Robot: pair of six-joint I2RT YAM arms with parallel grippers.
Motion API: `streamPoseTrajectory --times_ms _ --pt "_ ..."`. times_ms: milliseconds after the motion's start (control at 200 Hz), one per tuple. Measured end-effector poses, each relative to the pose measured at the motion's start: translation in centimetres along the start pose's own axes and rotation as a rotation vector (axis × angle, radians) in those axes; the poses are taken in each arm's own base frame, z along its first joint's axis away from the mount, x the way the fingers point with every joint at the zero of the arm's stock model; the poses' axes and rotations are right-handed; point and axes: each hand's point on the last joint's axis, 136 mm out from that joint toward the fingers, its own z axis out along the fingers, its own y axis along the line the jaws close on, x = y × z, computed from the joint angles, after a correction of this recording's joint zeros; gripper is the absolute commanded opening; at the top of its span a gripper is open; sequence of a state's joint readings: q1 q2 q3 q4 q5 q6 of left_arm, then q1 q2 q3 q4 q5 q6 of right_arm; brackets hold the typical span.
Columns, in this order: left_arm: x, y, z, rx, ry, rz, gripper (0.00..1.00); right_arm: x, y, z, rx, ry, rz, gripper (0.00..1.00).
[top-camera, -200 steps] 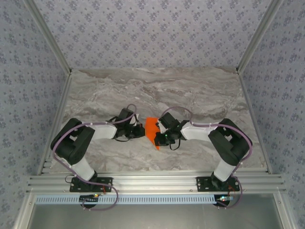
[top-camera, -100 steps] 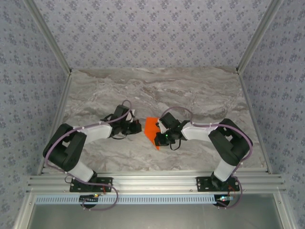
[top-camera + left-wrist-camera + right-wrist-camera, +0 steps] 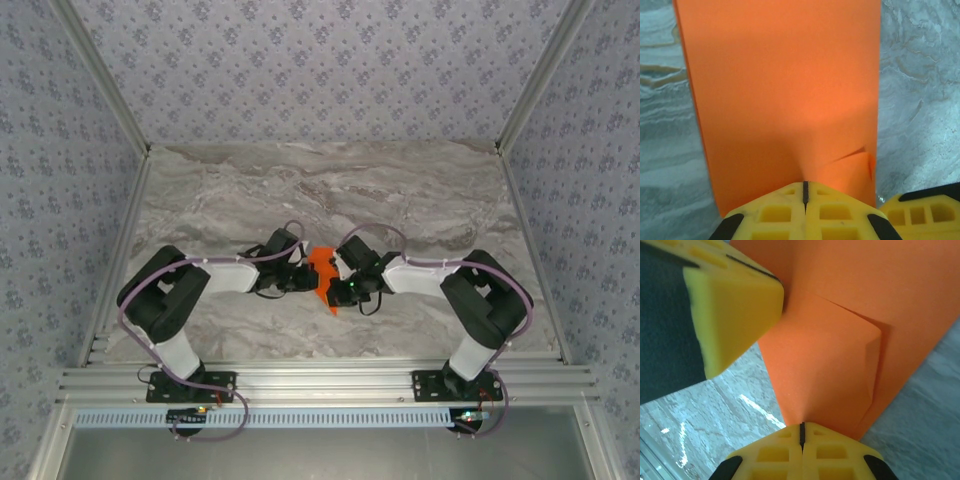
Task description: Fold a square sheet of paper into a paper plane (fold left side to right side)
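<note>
Orange sheet of paper (image 3: 322, 276) lies creased on the marble table (image 3: 420, 200), between the two arms. We see the left gripper (image 3: 805, 189) with its fingers closed together, tips meeting the sheet's near edge. The right gripper (image 3: 801, 429) is likewise closed, tips against a folded corner, just beside the left gripper. We cannot tell whether either pinches paper.
</note>
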State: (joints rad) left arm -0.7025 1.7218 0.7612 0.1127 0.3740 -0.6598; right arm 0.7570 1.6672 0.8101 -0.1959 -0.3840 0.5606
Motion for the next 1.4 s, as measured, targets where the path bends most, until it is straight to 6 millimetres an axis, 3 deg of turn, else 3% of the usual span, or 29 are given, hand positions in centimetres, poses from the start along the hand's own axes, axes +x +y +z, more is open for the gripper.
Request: streamPoseTrajectory --times_ms 255,540,884,1099,1259,1399 --pt "-0.2 -0.1 0.2 0.009 -0.006 0.000 0.02 0.9 0.0 -1.7 0.010 -0.003 0.015 0.00" --pt "-0.3 -0.2 0.3 0.013 -0.006 0.002 0.02 1.3 0.2 0.0 -0.009 0.041 0.034 0.00" --pt "-0.3 -0.2 0.3 0.013 -0.007 0.002 0.02 2.0 0.0 -0.2 -0.027 0.025 0.024 0.00" --pt "-0.1 -0.2 0.1 -0.001 0.000 0.001 0.14 3.8 -1.5 -1.8 -0.002 0.059 0.043 0.00" --pt "-0.4 -0.8 -1.4 -0.011 -0.019 0.005 0.29 1.7 -2.3 -4.2 -0.011 -0.006 0.057 0.00" --pt "-1.6 -2.4 -3.8 0.019 -0.078 0.015 0.40 -1.4 -0.7 -5.4 -0.048 -0.079 0.014 0.01"
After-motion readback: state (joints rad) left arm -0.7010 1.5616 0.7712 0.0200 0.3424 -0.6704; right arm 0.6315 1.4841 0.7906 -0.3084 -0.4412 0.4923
